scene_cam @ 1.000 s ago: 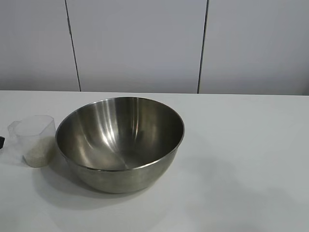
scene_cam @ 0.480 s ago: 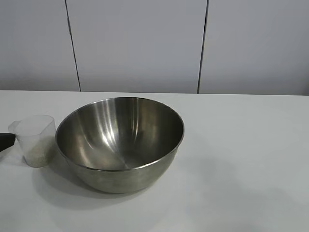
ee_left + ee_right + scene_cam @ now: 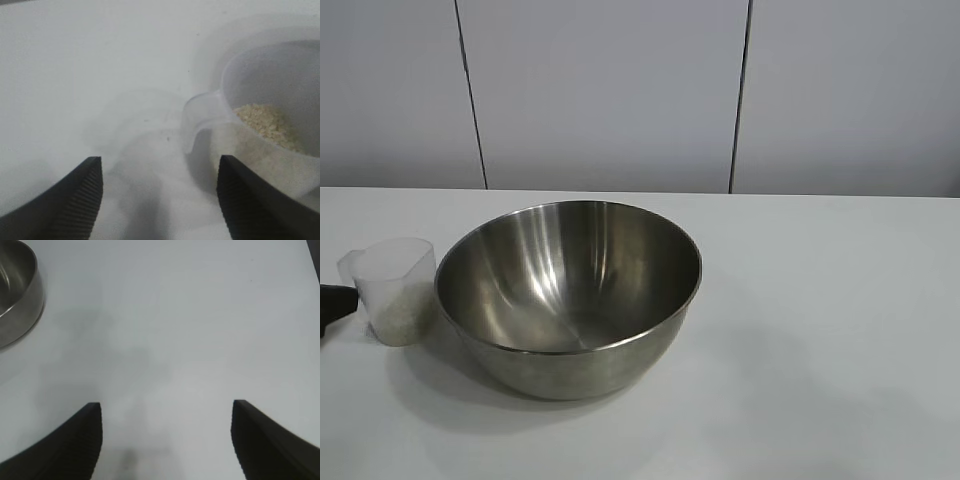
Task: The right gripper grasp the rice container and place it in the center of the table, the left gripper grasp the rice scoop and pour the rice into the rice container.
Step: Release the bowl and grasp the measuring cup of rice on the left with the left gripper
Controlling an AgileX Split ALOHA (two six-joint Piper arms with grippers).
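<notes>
Pale grey wall panels, split by two dark vertical seams, are seen behind the white counter. On the counter, somewhat toward its left edge, the rice container is set upright, its shiny inside showing only reflections. Just beside it, nearer the left edge, the rice scoop is stood upright on the counter, so close to the container's rim that it cannot be told whether the two are touching. A low layer of rice is held in the bottom of the scoop. At the counter's left edge a small black part of the left gripper is seen against the side of the scoop that faces away from the container. In the left wrist view the left gripper is shown spread wide, with its two ribbed fingers well apart and nothing held between them; the scoop's curved handle lies ahead of the gap, and the cup body is placed nearer to one finger. In the right wrist view the right gripper is likewise shown spread wide over bare counter, with nothing between its fingers, and the outer wall of the rice container is caught at a corner of that view, well apart from it.
</notes>
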